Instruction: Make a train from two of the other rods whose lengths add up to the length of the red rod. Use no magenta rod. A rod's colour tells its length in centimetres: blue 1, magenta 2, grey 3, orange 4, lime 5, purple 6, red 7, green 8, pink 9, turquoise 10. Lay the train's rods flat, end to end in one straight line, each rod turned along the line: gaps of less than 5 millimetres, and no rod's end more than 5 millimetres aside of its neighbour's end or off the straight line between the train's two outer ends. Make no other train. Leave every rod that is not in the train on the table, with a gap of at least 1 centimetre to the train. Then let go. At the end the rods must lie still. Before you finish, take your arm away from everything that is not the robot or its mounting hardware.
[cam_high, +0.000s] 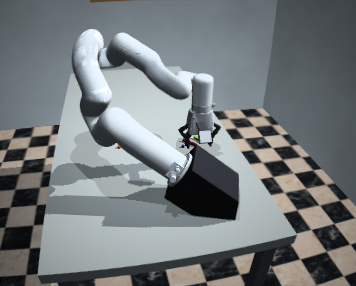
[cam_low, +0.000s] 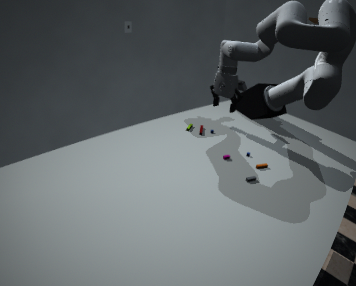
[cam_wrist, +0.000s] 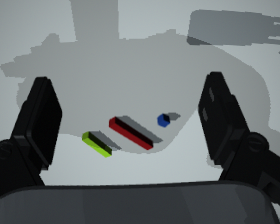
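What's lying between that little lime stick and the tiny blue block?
The red rod lies between the lime rod and the blue rod, touching neither. The wrist view shows it best.

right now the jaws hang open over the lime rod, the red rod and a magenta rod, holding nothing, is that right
Not quite. The third piece under the gripper is a small blue rod, not a magenta one; the wrist view shows it beside the red rod and the lime rod. The magenta rod lies farther off. The jaws do hang open, holding nothing.
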